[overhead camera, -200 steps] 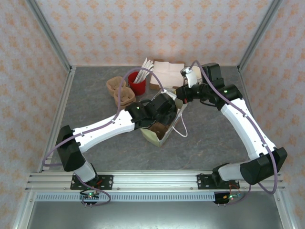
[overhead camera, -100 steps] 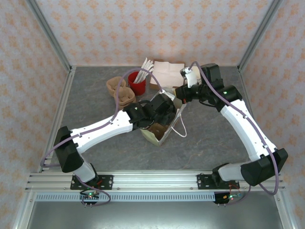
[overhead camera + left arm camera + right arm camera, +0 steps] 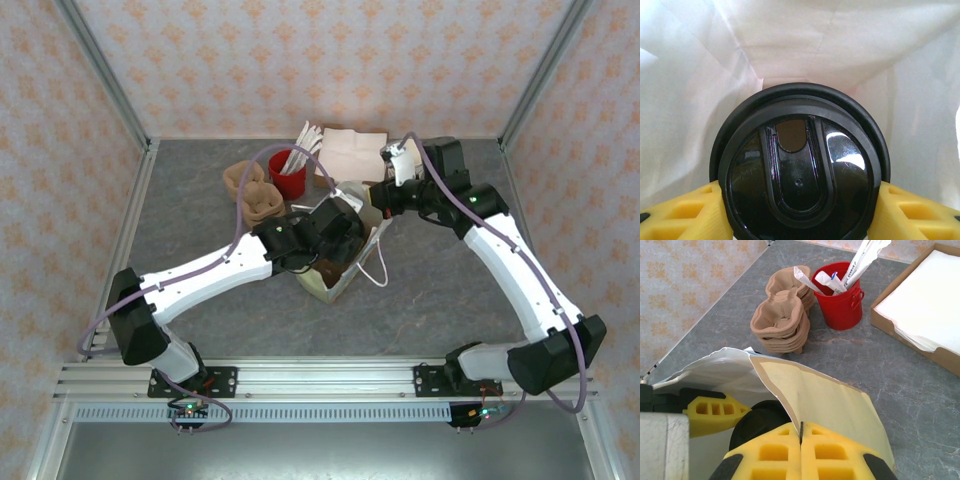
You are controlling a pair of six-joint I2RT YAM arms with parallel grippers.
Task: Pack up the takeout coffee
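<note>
Evidently the right gripper (image 3: pixel 801 452) is pinched tight on the rim of the bag (image 3: pixel 825 400) so its mouth stands open. The left gripper (image 3: pixel 799 220) clasps the lidded takeout coffee (image 3: pixel 800 165) from both sides, upright, down inside the bag. Carried level like that, it should not spill.

This is a robot test cell in a lab, dressed like a café counter. There is a metal frame (image 3: pixel 100 70), wallpaper panels (image 3: pixel 300 60), and arms (image 3: pixel 215 270) bolted to a rail (image 3: pixel 320 375) at the table's (image 3: pixel 190 200) near edge. A stirrer bucket (image 3: pixel 840 310), napkin tray (image 3: pixel 940 360) and cup carriers (image 3: pixel 255 195) stand near its far edge.
</note>
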